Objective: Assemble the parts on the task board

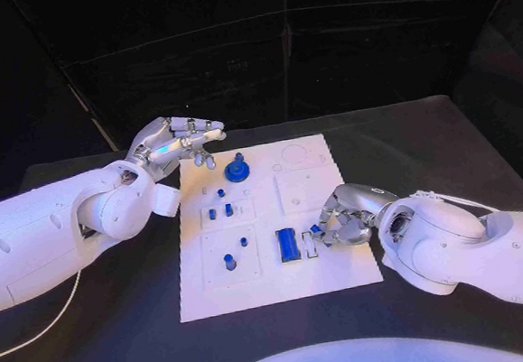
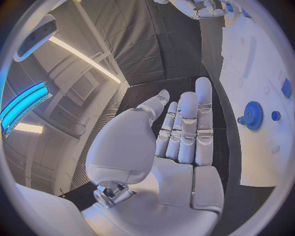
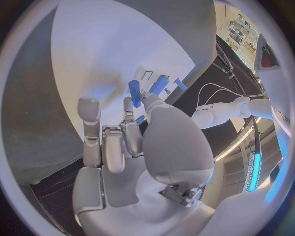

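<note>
Right robot hand curled at task board right edge, beside blue parts (grip on a part: can't tell). Left robot hand spread, holding nothing, above bench near blue gear.

No readable text, labels, brand marks or numbers anywhere. The task board has only outlines and recesses, no legible print. The blue parts are unmarked, and nothing can be read on either hand.
</note>
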